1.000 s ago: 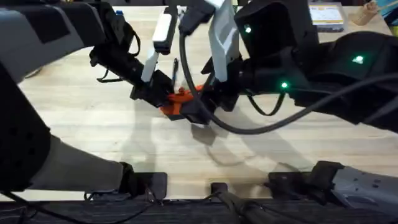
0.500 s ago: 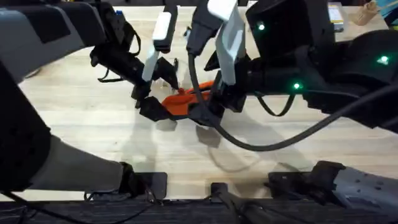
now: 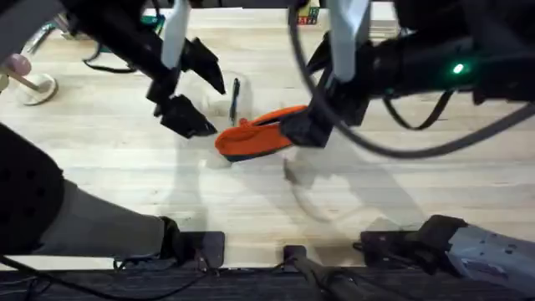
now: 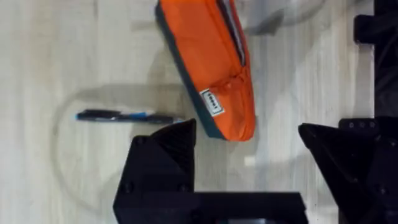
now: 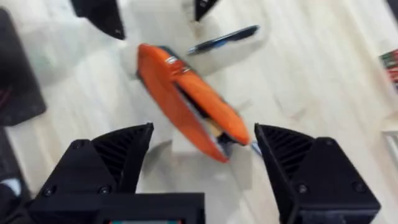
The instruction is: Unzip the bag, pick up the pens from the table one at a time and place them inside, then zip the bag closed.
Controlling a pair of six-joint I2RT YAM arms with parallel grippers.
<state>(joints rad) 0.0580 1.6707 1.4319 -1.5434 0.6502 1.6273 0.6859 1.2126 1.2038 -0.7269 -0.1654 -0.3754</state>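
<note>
Simply soft oval orange bag (image 4: 214,68)

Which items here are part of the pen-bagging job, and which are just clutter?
Job items:
- orange bag, lying on the table
- dark pen beside it
- left gripper and right gripper, both open above the bag

Clutter:
- a pale round-based item at the table's left edge

Small white label sewn on the bag (image 4: 212,102), lying between the spread fingers of the left gripper (image 4: 249,146); dark print on it, not legible. No other readable text, brand or number.
</note>
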